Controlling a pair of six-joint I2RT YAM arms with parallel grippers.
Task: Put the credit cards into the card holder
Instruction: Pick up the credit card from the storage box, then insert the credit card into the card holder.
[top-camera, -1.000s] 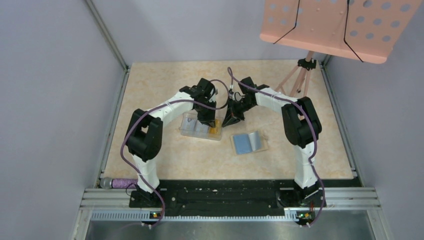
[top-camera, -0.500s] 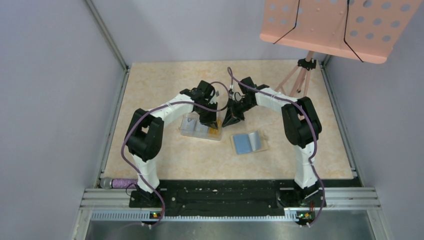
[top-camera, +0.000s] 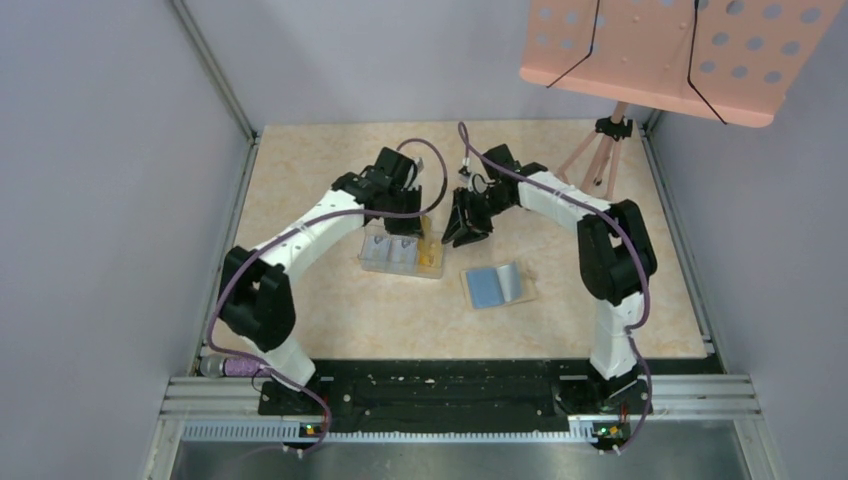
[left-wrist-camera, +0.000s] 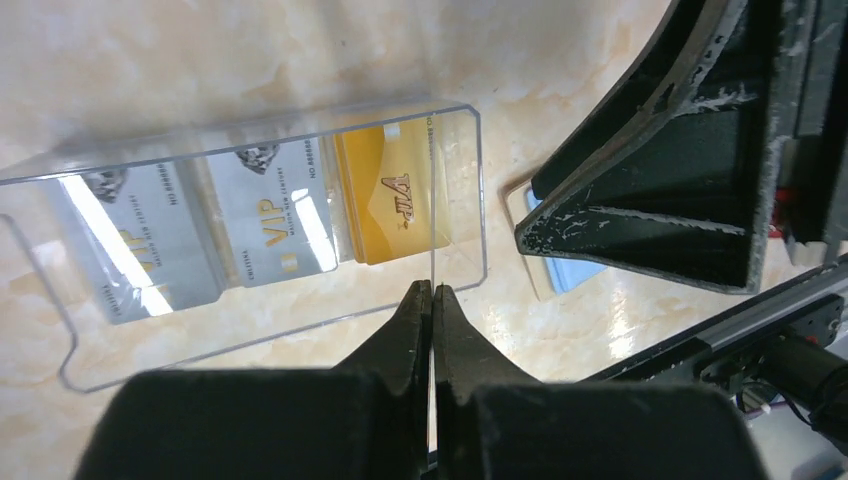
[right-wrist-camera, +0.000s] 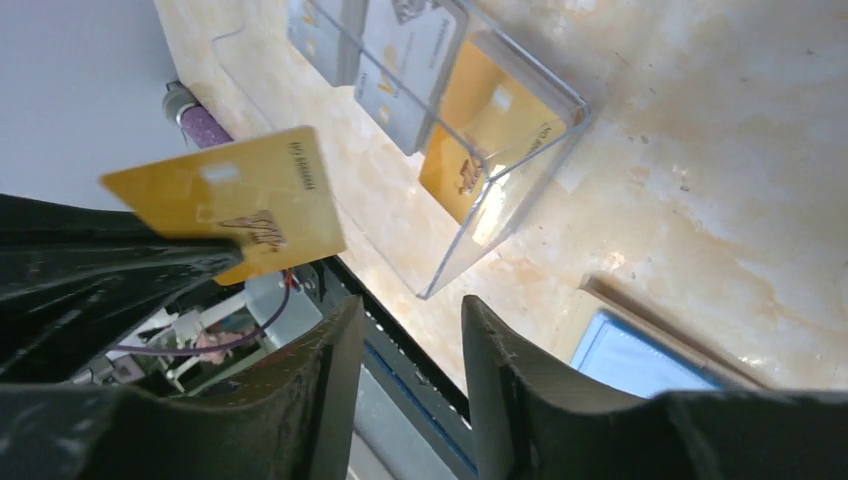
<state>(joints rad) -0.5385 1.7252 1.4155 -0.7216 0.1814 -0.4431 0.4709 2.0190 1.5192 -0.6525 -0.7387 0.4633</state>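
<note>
This is a robotics lab test cell, not a home or shop. Plain grey walls (top-camera: 100, 200) box in a small beige, marble-patterned desk (top-camera: 330, 180) on three sides, with a bare metal post (top-camera: 215, 70) running up the far left corner. Two white-and-black arms, the left arm (top-camera: 300, 235) and the right arm (top-camera: 560, 205), are bolted to a black base plate (top-camera: 450, 385) on aluminium rails (top-camera: 215, 395), with purple cables (top-camera: 245, 275) looped along them. A peach perforated panel (top-camera: 660, 55) stands on a tripod (top-camera: 600, 155) in the far right corner. The only props are credit cards (top-camera: 392, 250) in a clear tray (top-camera: 400, 268) and an open card holder (top-camera: 497, 285).
</note>
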